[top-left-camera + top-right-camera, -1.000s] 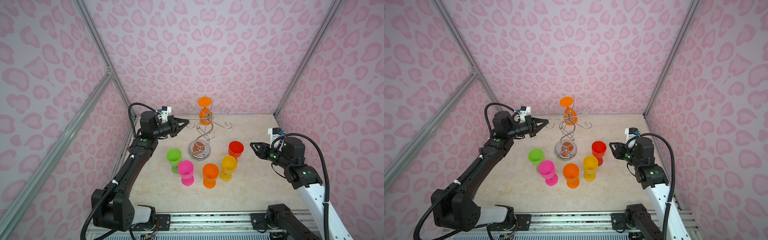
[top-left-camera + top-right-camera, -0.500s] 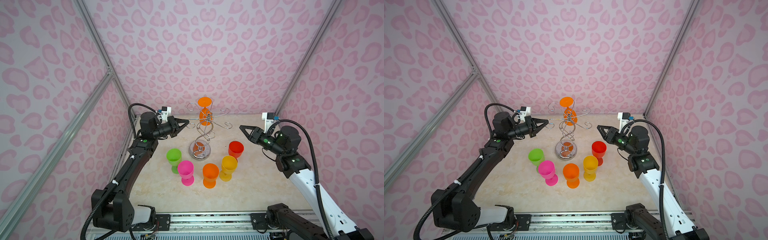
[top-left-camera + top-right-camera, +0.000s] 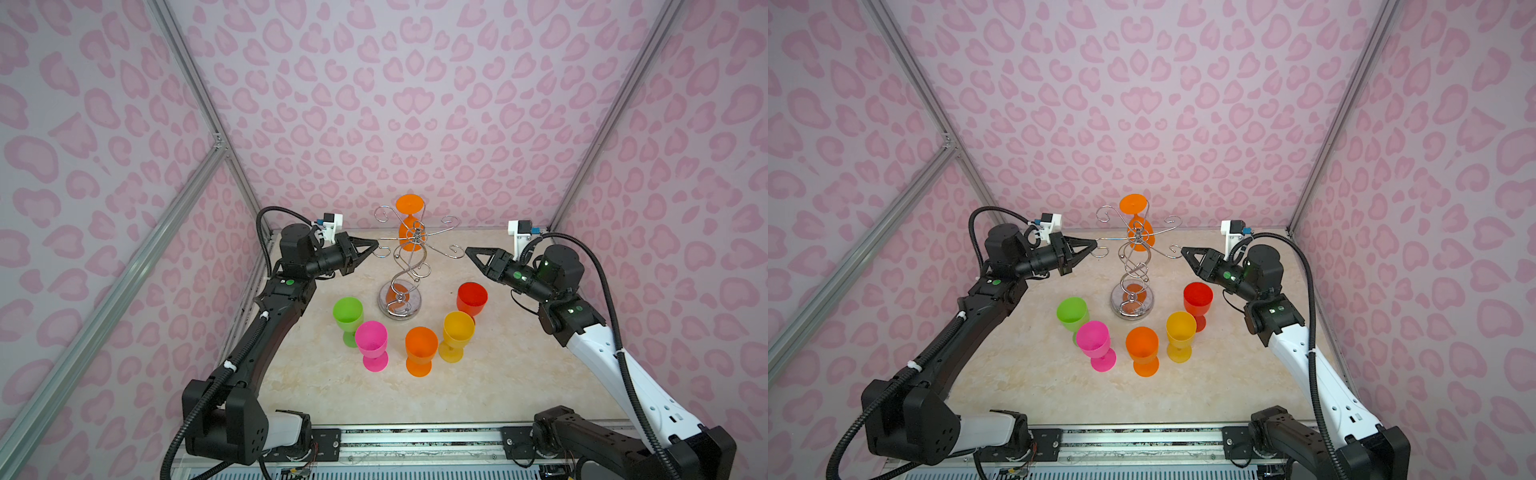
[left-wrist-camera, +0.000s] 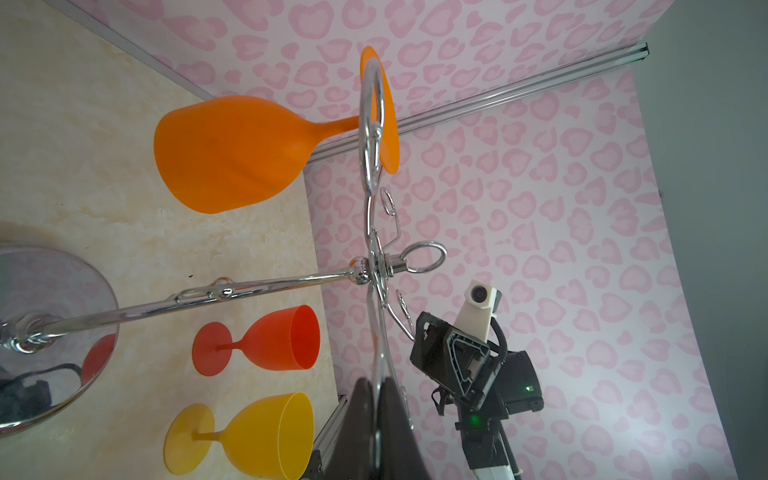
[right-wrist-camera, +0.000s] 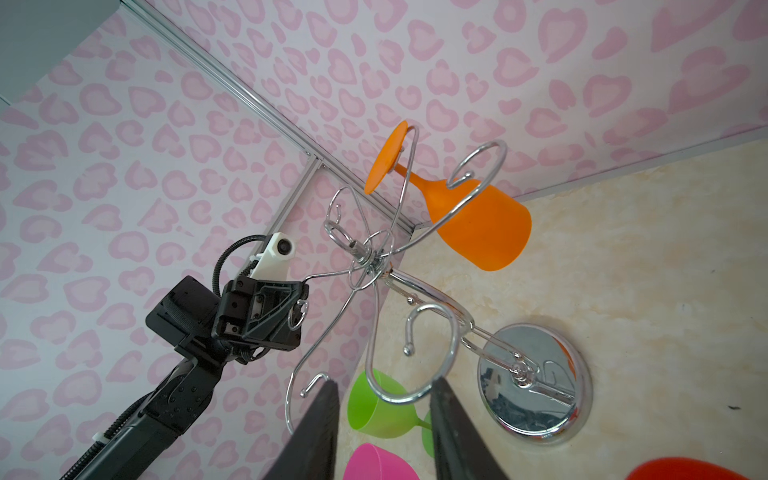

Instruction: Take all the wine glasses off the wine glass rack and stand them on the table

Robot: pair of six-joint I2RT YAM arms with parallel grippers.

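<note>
Pink, heart-blotched walls closed in a beige marbled table [image 3: 498, 374]. Toward its back stood the wine glass rack [image 3: 405, 311]. The orange wine glass [image 3: 409, 205] hung upside down from a rear arm of the rack, foot uppermost. In both top views the rack's hub and wires crossed its bowl, so we saw the bowl only in part. Both wrist views showed it more clearly.

The left gripper [image 3: 372, 248] was clamped on the end of one side arm of the rack. From above the thin wire was hard to follow at the tips. In the left wrist view it ran straight between the two dark fingers [image 4: 401, 432], which were blurred and cut off by the frame edge.

The right gripper [image 3: 468, 250] had its jaws parted and held nothing, just beside the curled tip of the opposite arm. In the right wrist view a hook lay between its fingers [image 5: 320, 432]. We could not tell whether the wire touched either one.

Five goblets stood upright in front of the rack: green [image 3: 348, 309], pink [image 3: 371, 338], orange [image 3: 421, 345], yellow [image 3: 458, 330] and red [image 3: 471, 297]. The right wrist view cut off the pink and red goblets at its edge, and a finger partly hid the green one. The rack's mirrored base carried an orange reflection.
</note>
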